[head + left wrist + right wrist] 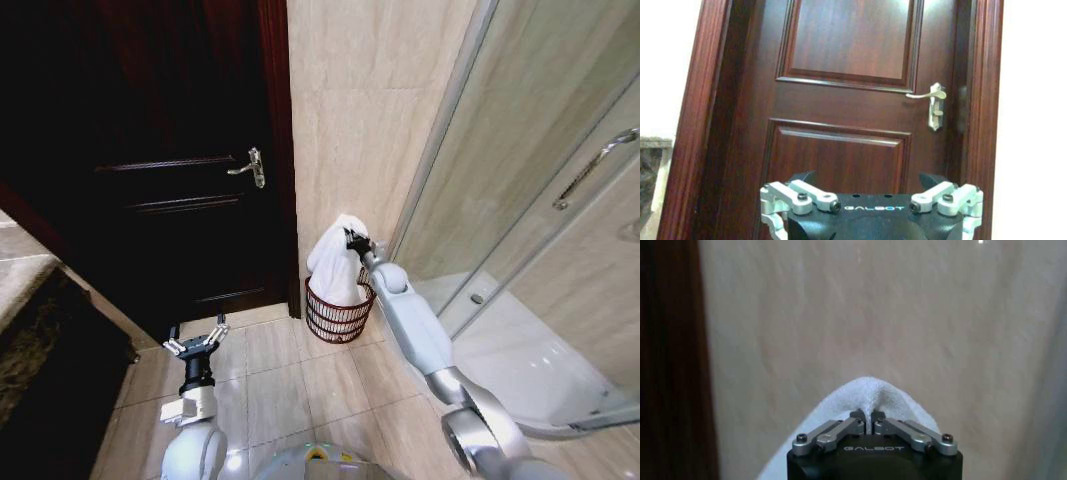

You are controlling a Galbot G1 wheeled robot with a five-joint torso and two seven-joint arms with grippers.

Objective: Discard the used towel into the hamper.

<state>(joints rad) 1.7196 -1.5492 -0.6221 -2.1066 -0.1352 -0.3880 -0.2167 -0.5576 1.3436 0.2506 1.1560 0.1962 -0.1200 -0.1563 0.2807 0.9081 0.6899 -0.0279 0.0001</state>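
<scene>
I am looking down from the head camera at a tiled bathroom floor (300,380). Against the beige wall (370,110), between a dark wooden door (170,170) and a glass shower enclosure (540,180), stands the hamper (338,312), a small reddish-brown wire basket that narrows toward its base.

My right arm reaches forward to it. The right gripper (352,240) sits just above the hamper's rim, and its fingers are pinched tight on the top fold of the white towel (335,262). In the right wrist view, the right gripper (867,416) has its two fingertips (858,418) pressed together, with a peak of towel (867,392) rising between and beyond them against the wall. The towel hangs down from that grip, and its lower part is inside the hamper; I think it reaches well down into the basket, though the wire and folds make that hard to judge.

My left arm is low on the left, over the floor tiles and facing the door. The left gripper (197,342) has its fingers spread wide apart and holds nothing. The left wrist view shows the left gripper (870,197) in front of the door panels and a silver lever handle (931,100).
</scene>
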